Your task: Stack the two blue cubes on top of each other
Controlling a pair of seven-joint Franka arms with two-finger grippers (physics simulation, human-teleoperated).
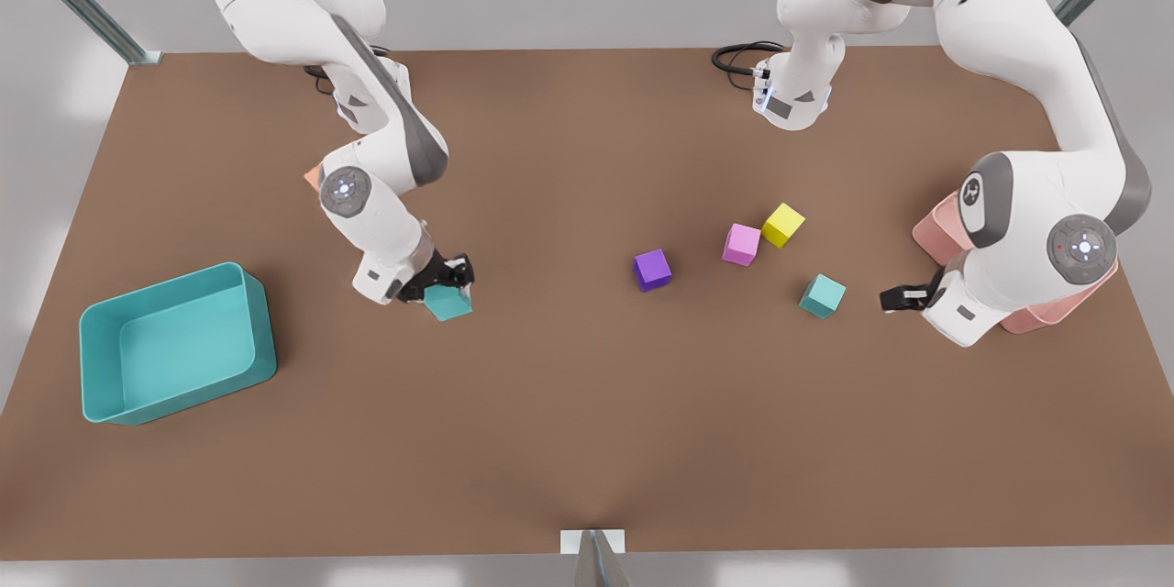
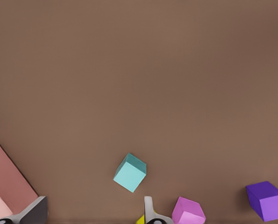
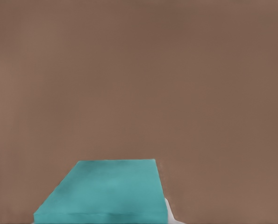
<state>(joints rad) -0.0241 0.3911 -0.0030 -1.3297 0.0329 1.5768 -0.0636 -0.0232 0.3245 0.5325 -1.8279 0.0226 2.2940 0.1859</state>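
Observation:
One blue cube point(image 1: 822, 295) rests on the brown table at the front view's right, seen in the left wrist view as the blue cube point(image 2: 129, 172). My left gripper point(image 1: 903, 298) hovers just beside it, on the side toward the front view's right, open, with its fingertips point(image 2: 33, 212) spread wide and nothing between them. At the front view's left, my right gripper point(image 1: 448, 282) is shut on the other blue cube point(image 1: 448, 302), which sits slightly tilted in its grip. That cube point(image 3: 103, 191) looms large and close in the right wrist view.
A purple cube point(image 1: 652, 270), a pink cube point(image 1: 741, 244) and a yellow cube point(image 1: 782, 225) lie near the resting blue cube. A large teal bin point(image 1: 252, 330) stands at the front view's far left. A pink bin point(image 1: 940, 229) sits behind the left arm.

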